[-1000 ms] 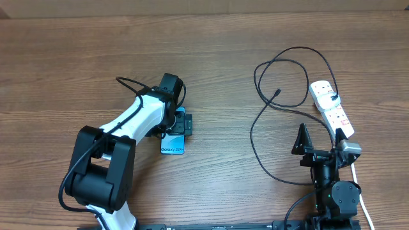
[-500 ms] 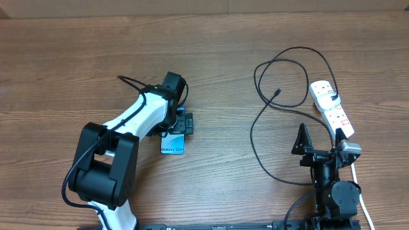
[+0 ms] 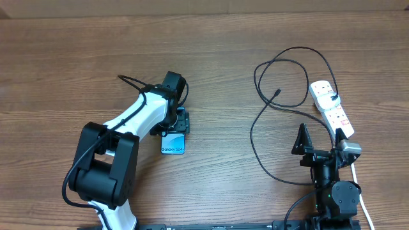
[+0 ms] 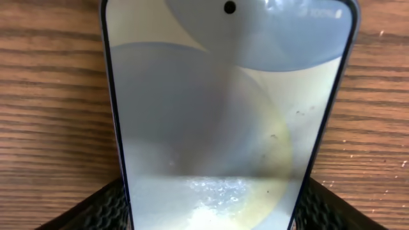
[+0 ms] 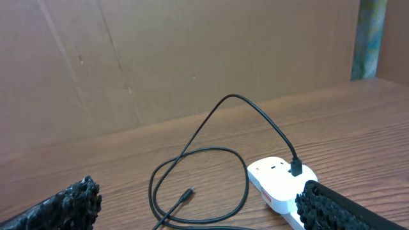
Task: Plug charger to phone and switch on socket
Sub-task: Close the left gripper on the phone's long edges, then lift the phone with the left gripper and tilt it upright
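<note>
The phone (image 3: 173, 144) lies flat on the wooden table, screen up, with its "Galaxy S24+" text showing. My left gripper (image 3: 179, 122) is down over its far end. In the left wrist view the phone (image 4: 223, 115) fills the frame and both fingers press against its edges. The black charger cable (image 3: 251, 134) loops over the table at the right. Its connector tip (image 3: 277, 93) lies free, also seen in the right wrist view (image 5: 187, 192). Its plug (image 5: 296, 167) sits in the white power strip (image 3: 331, 108). My right gripper (image 3: 319, 139) is open and empty, near the strip's near end.
The strip's white cord (image 3: 362, 195) runs down past the right arm's base. A brown cardboard wall (image 5: 192, 57) stands behind the table. Bare wood lies between the phone and the cable loops.
The left gripper has partly closed at the phone. The phone, the cable and the right arm have not moved.
</note>
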